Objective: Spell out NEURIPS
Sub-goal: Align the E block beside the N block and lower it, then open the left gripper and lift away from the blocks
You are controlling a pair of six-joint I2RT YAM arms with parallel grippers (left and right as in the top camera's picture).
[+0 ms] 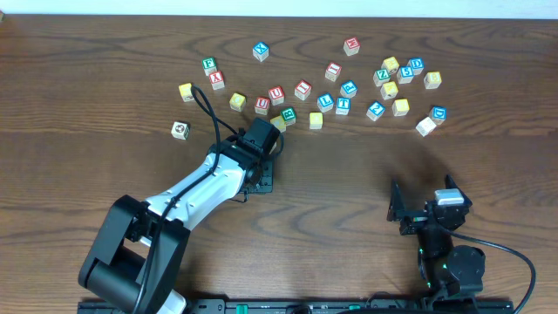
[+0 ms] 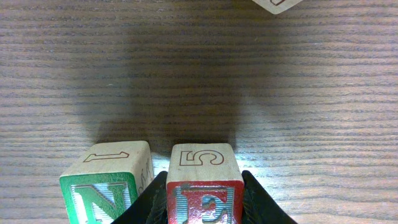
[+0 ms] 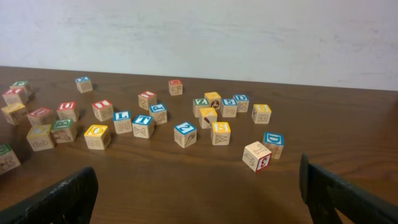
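Red E cube [image 2: 204, 186], letter upright and facing the left tool [image 1: 264, 133] clamped on it, stands just beside the green N cube [image 2: 106, 190] on the tabletop [image 2: 199, 74]. Other cubes [image 1: 302, 89] scatter beyond; right tool [image 3: 199, 196] gapes, empty.

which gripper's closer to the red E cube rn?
Left. The left gripper is shut on the red E cube, beside the green N cube. The right gripper stands open at the table's near right, far from it.

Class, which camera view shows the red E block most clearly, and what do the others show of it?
The left wrist view: the red E block fills the foreground, gripped in the left claw. Overhead, that claw covers it. In the right wrist view I cannot pick it out.
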